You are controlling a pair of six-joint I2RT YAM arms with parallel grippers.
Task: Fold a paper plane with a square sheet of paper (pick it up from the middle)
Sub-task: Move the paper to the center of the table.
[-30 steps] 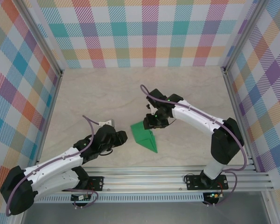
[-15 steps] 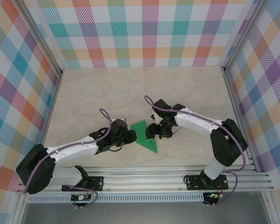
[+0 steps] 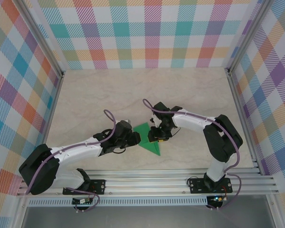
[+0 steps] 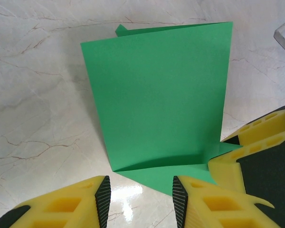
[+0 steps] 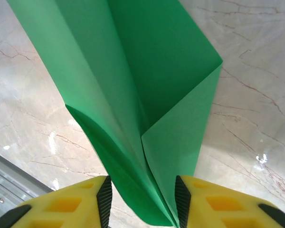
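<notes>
Top external view is showing the bright-green sheet of thin paper [image 3: 146, 135], already creased into a pointed wedge, lying flat on the pale marbled surface [image 3: 109, 95] towards the middle of its near edge. The left gripper [image 3: 136, 139] and the right gripper [image 3: 156, 137] are sitting at its opposite sides, probably so that one is steadying it while the other is working a crease. The left gripper is hovering with narrowly parted fingers just short of the paper's corner, gripping nothing, while the right gripper is straddling the pointed end, fingers partly parted, and I cannot tell whether it is pinching the fold.
</notes>
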